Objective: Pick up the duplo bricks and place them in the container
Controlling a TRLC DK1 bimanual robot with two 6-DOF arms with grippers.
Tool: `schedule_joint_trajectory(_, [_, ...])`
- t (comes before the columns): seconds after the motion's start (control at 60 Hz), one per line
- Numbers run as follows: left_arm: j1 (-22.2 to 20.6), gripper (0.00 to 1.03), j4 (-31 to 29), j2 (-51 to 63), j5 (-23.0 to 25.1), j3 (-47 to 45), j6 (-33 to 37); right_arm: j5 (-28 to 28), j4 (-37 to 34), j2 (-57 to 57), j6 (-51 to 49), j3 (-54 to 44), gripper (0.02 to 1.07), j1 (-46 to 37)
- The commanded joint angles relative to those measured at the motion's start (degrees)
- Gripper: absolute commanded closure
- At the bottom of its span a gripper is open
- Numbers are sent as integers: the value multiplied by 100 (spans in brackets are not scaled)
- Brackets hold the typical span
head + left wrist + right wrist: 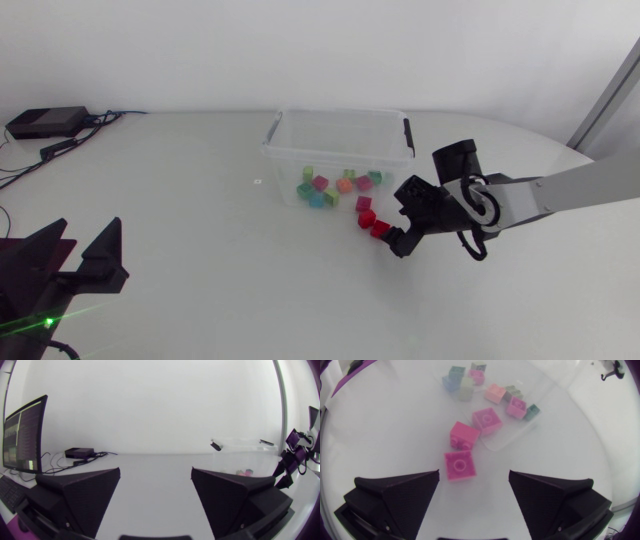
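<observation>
A clear plastic container (pixel 335 140) stands at the middle back of the table and holds several coloured duplo bricks (pixel 325 186). Two red bricks (pixel 372 222) lie on the table just outside its front right corner. My right gripper (pixel 392 226) is open right beside them. In the right wrist view the nearer brick (pixel 459 466) lies just ahead of the open right gripper (pixel 474 477), toward one finger, with the second brick (pixel 464 435) beyond it. A third (pixel 487 420) lies at the container's corner. My left gripper (pixel 88 238) (pixel 156 472) is open and empty at the front left.
A black box (pixel 45 122) with cables sits at the back left of the table. The left wrist view shows that black box (pixel 79 452), the container (pixel 242 445) and my right arm (pixel 295 455) off to one side.
</observation>
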Motion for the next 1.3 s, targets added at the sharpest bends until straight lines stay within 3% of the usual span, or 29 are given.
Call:
schedule_joint_trajectory(0.0, [35,4,-56,-52,16,-62,-77,-102,62,333,-101,249,7,-86])
schedule_joint_trajectory(0.133, [35,4,-56,-52,16,-53,-68,-261,62,588,-110,399,8,-95])
schedule_joint_trajectory(0.233, [35,4,-56,-43,16,-62,-68,-261,53,702,-92,407,21,11])
schedule_joint_trajectory(0.4, [35,4,-56,-52,16,-62,-68,-261,123,526,-75,232,80,46])
schedule_joint_trajectory(0.633, [35,4,-56,-43,16,-62,-68,-252,-325,-924,-49,-278,80,81])
schedule_joint_trajectory(0.867, [35,4,-56,-52,16,-53,-68,-234,-1626,-2647,277,337,80,292])
schedule_joint_trajectory(1.083, [35,4,-56,-43,16,-62,-68,-102,-1793,-2497,716,1348,80,441])
schedule_joint_trajectory(1.283, [35,4,-56,-52,16,-53,-68,319,-1142,-1566,1103,1972,80,556])
